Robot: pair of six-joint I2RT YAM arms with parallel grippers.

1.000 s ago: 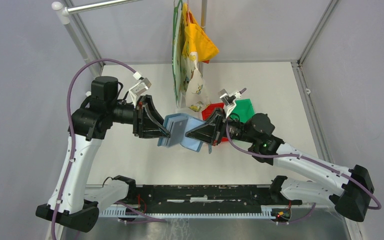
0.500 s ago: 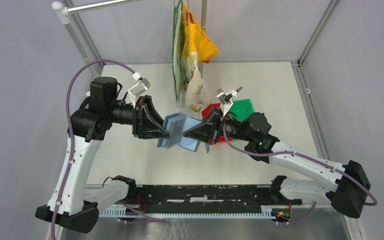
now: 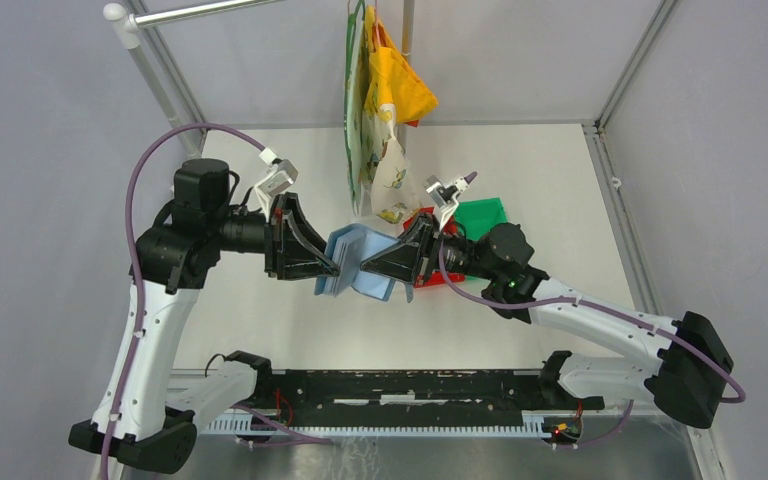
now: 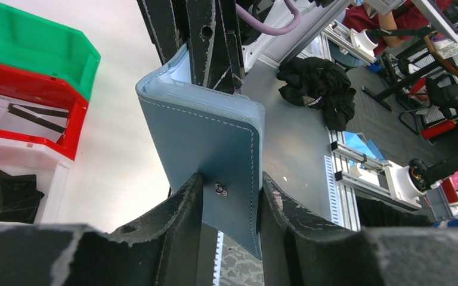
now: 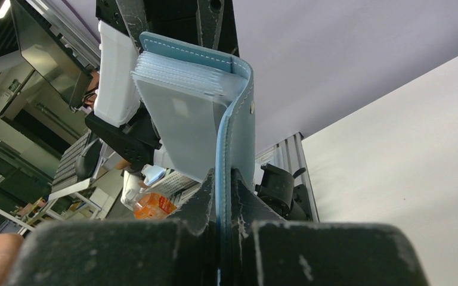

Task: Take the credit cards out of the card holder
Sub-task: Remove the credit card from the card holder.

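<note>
The teal-blue card holder point(image 3: 358, 256) hangs in the air above the table's middle, held by my right gripper between both arms. My left gripper point(image 3: 332, 272) is part open around its snap-button cover point(image 4: 214, 137), which fills the gap between the two fingers. From the right, my right gripper point(image 3: 368, 268) pinches the opposite flap point(image 5: 238, 107) edge-on. A stack of clear sleeves fans out inside, with a pale grey card point(image 5: 182, 128) at the front. A pale striped credit card point(image 4: 30, 117) lies in the red bin and black cards point(image 4: 6, 190) in the white bin.
A green bin point(image 3: 483, 215) and a red bin point(image 3: 421, 221) sit just behind my right gripper, and a white bin point(image 4: 18, 159) shows next to them in the left wrist view. Cloth bags point(image 3: 385, 110) hang from the frame over the back of the table.
My right arm has moved left toward the left gripper, folding the card holder narrower between them. The left arm has shifted slightly. Only the right grip holds.
</note>
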